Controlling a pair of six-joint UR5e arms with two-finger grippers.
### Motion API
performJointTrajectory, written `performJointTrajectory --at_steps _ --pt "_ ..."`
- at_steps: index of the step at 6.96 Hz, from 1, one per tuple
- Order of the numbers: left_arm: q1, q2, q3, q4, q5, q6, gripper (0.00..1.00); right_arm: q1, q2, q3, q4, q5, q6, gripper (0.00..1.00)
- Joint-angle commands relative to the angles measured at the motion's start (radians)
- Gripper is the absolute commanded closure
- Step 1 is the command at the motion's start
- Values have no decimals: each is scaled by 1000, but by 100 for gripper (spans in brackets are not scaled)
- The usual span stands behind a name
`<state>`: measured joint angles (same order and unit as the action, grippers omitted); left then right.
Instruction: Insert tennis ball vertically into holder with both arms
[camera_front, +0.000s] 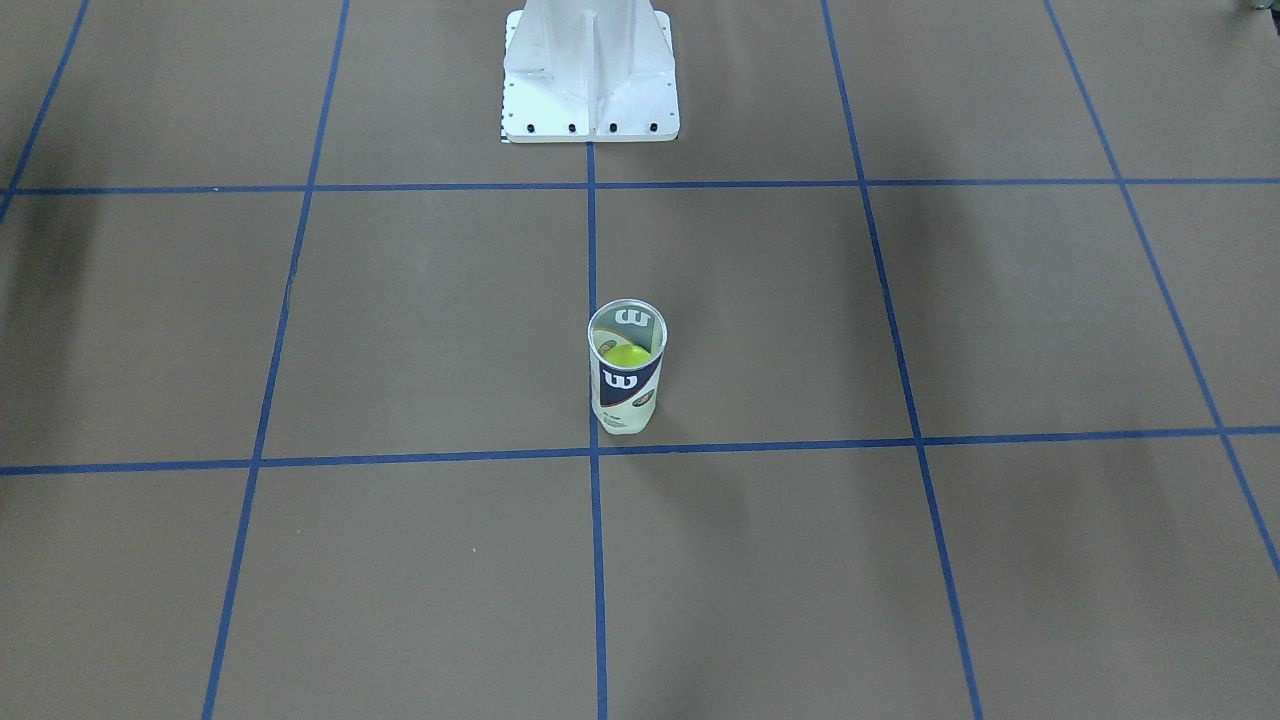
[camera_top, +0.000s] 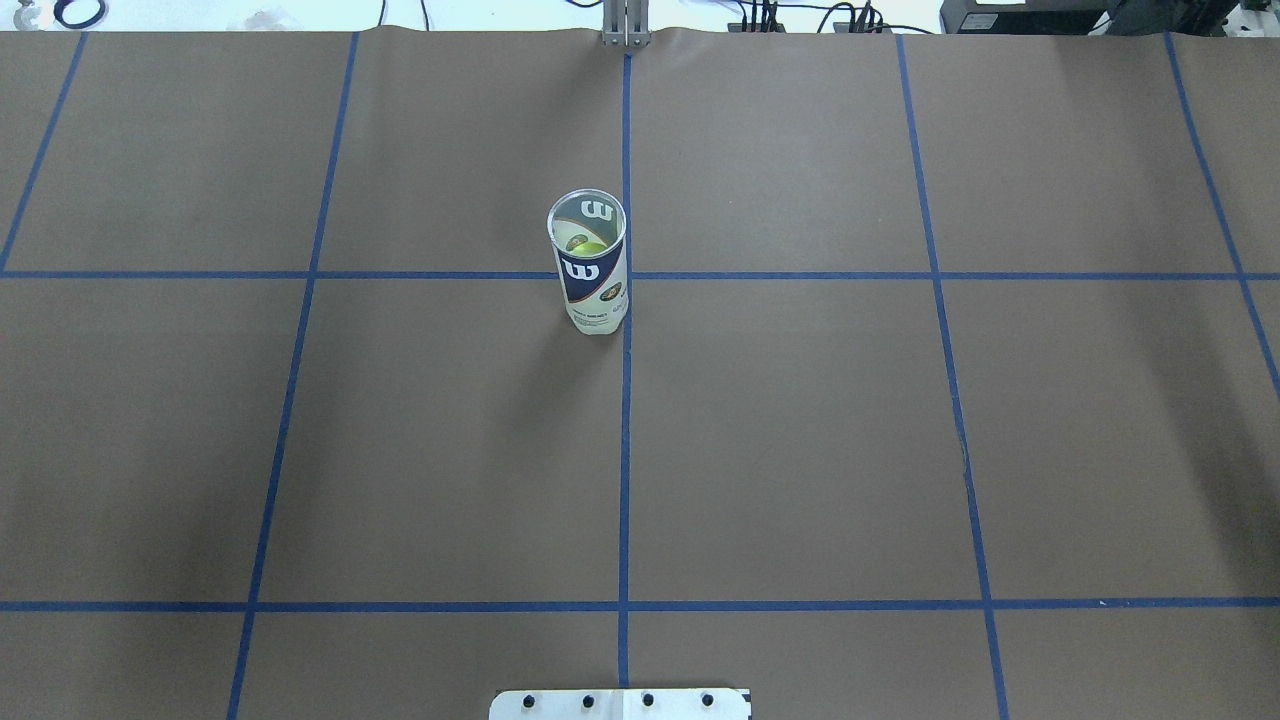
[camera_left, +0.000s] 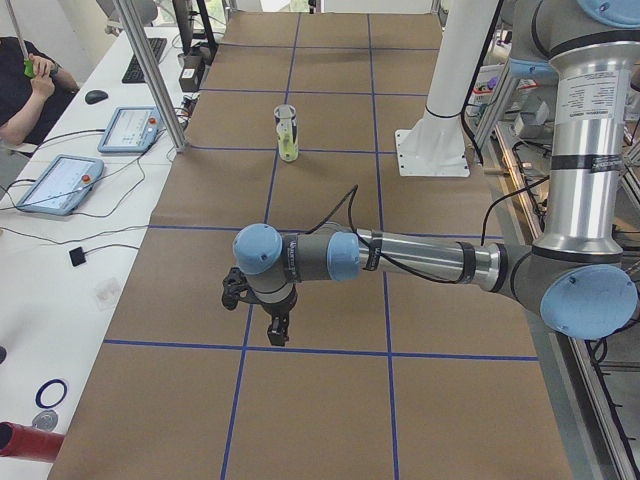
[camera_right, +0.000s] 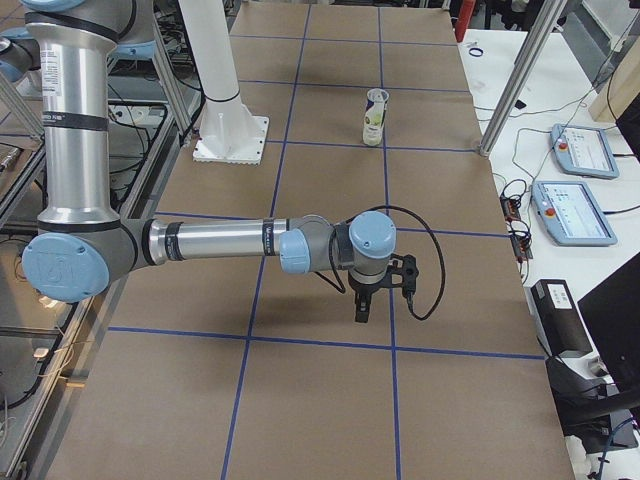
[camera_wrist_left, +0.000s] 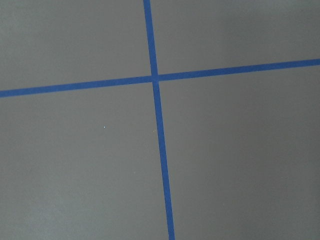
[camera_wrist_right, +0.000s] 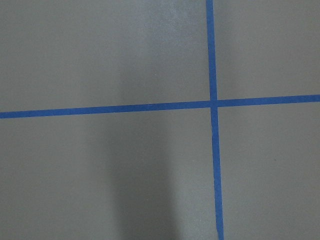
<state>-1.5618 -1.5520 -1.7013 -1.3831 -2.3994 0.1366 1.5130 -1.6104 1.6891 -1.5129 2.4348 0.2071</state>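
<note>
The holder (camera_front: 627, 385) stands upright near the table's middle, a clear can with a navy and white "W" label. A yellow-green tennis ball (camera_front: 627, 355) lies inside it. Both also show in the overhead view, the holder (camera_top: 592, 290) and the ball (camera_top: 588, 247). My left gripper (camera_left: 278, 330) shows only in the exterior left view, pointing down over the table, far from the holder (camera_left: 287, 133). My right gripper (camera_right: 363, 310) shows only in the exterior right view, also far from the holder (camera_right: 375, 117). I cannot tell whether either is open or shut. Both wrist views show only brown paper and blue tape.
The white robot base (camera_front: 590, 80) stands behind the holder. Blue tape lines (camera_top: 624, 450) grid the brown table cover. Tablets (camera_left: 60, 183) and a metal post (camera_left: 150, 70) stand on the side bench, where an operator (camera_left: 25, 85) sits. More tablets (camera_right: 575, 210) lie on the other side.
</note>
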Motion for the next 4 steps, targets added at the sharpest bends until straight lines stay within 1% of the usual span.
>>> performJointTrajectory --at_steps 1,4 --pt "2 4 3 -2 5 -2 0 1 -2 0 2 1 0 0" --pt "2 4 6 -2 5 -2 0 1 -12 0 11 -2 0 0"
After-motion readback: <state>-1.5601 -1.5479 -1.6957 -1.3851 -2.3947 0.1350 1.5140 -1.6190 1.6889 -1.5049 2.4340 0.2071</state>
